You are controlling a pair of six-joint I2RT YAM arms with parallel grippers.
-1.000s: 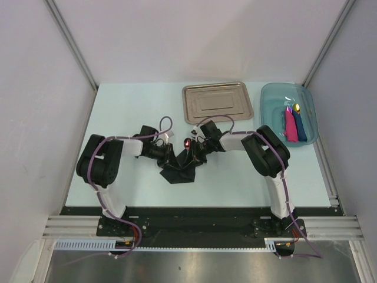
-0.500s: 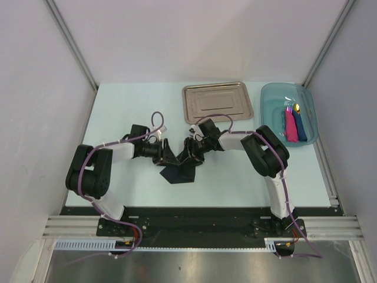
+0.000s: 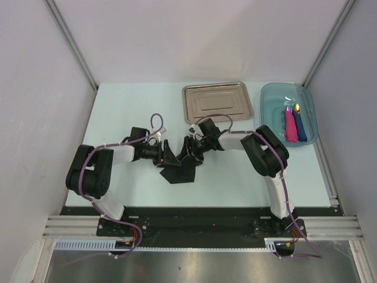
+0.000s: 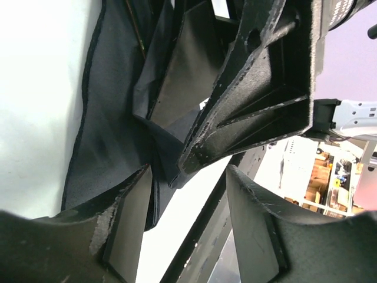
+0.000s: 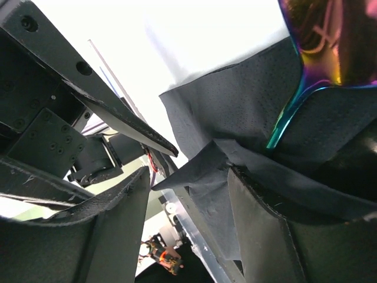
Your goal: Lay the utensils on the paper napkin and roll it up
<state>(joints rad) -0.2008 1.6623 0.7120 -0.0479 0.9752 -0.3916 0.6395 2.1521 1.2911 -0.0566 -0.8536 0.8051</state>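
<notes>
Roughly midway: paper napkin (image 3: 180,173) lies centre frame on worktop (image 3: 118,106), loosely folded over a utensil (image 5: 321,41), shiny end poking out; no tight roll yet. Left tool (image 3: 167,157) and right tool (image 3: 188,154) both gape, gripping nothing.

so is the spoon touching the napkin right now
Touching. The right wrist view shows the spoon with its neck running down into a fold of the napkin, and the paper lies right against it with no gap.
</notes>
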